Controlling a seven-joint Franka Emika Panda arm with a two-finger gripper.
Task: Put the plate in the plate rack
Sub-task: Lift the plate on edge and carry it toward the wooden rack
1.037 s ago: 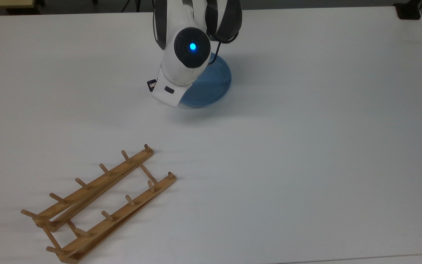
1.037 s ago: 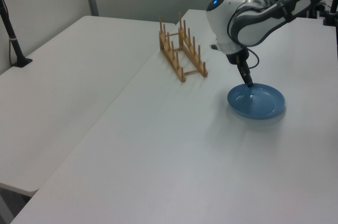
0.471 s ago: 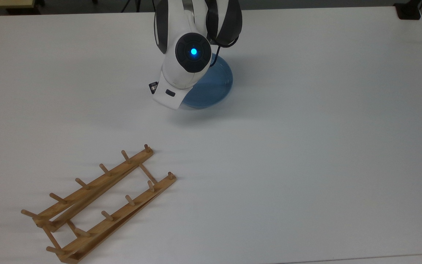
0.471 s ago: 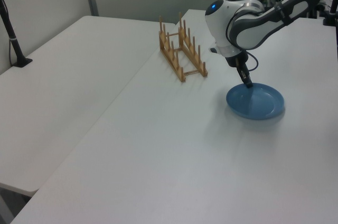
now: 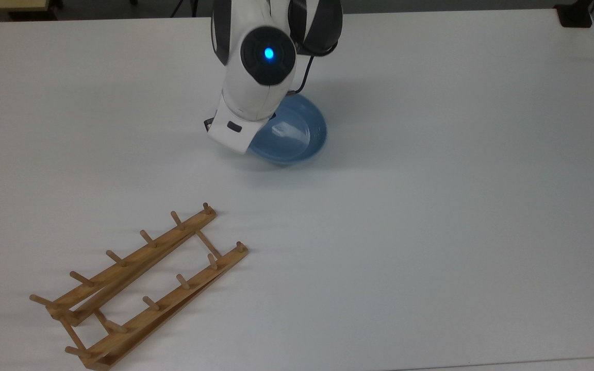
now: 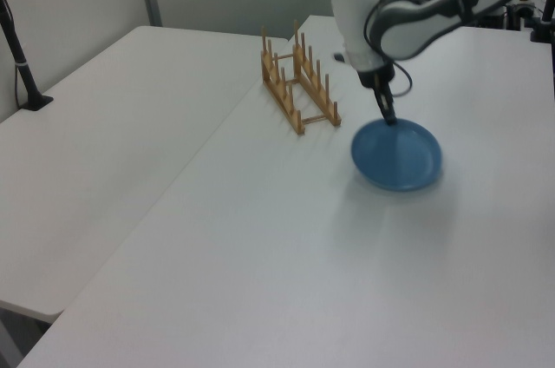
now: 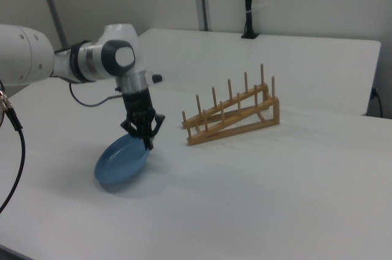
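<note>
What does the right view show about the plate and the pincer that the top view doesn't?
Right view: the pincer pinching the rim of the round light-blue plate, which hangs tilted, with a shadow on the white table beneath. Top view: the plate's inner face with a glare patch, and the low light-brown wooden plate rack seen from above, apart from the plate. Both: the plate under the white arm, and nothing in the rack.

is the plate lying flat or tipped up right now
Tipped: the claw pinches one edge of the plate, lifting that side while the far rim hangs lower.
</note>
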